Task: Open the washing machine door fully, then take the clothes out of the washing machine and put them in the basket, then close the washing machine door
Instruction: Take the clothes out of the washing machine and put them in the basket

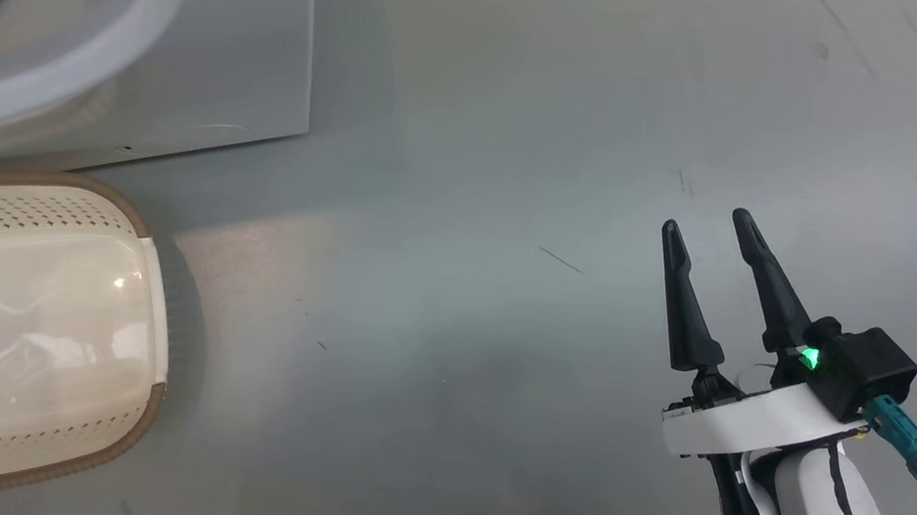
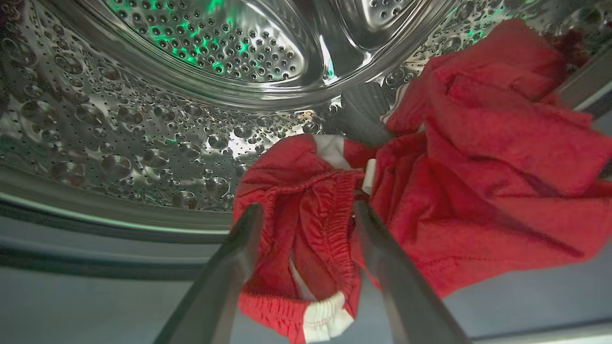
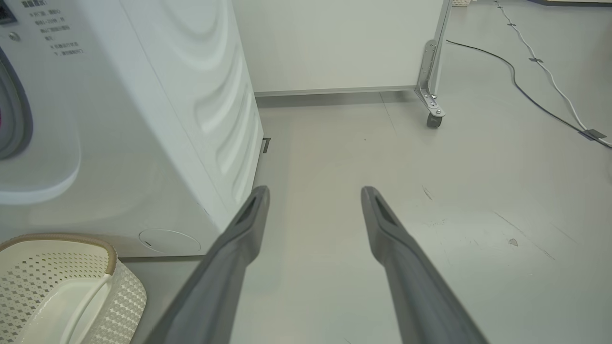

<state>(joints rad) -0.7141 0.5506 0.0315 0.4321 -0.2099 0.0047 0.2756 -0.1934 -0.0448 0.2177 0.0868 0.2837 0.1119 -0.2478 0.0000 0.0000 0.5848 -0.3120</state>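
The clothes (image 2: 430, 191) lie bunched at the mouth of the drum (image 2: 119, 124), filling the right half of my left wrist view. My left gripper (image 2: 306, 209) is spread wide around them: one finger on either side of a gathered elastic hem, nothing pinched yet. My right gripper (image 1: 706, 221) is spread just as wide and holds nothing, hanging over bare floor (image 1: 473, 207) at the lower right of the head view. I judge the risk to be a shallow bite. If I close on that hem alone, the heavier folds to the right could drag it out of my fingers. They could also catch on the drum's lip as I pull back, and the bundle might drop short of the basket (image 1: 39, 178). The left wrist view gives me the fabric and the dimpled steel. The head view gives what I need afterwards: the basket at lower left, just beside the washing machine (image 1: 213, 44). The right wrist view adds the machine's ribbed side and a cable (image 3: 526, 91) across the floor at upper right.
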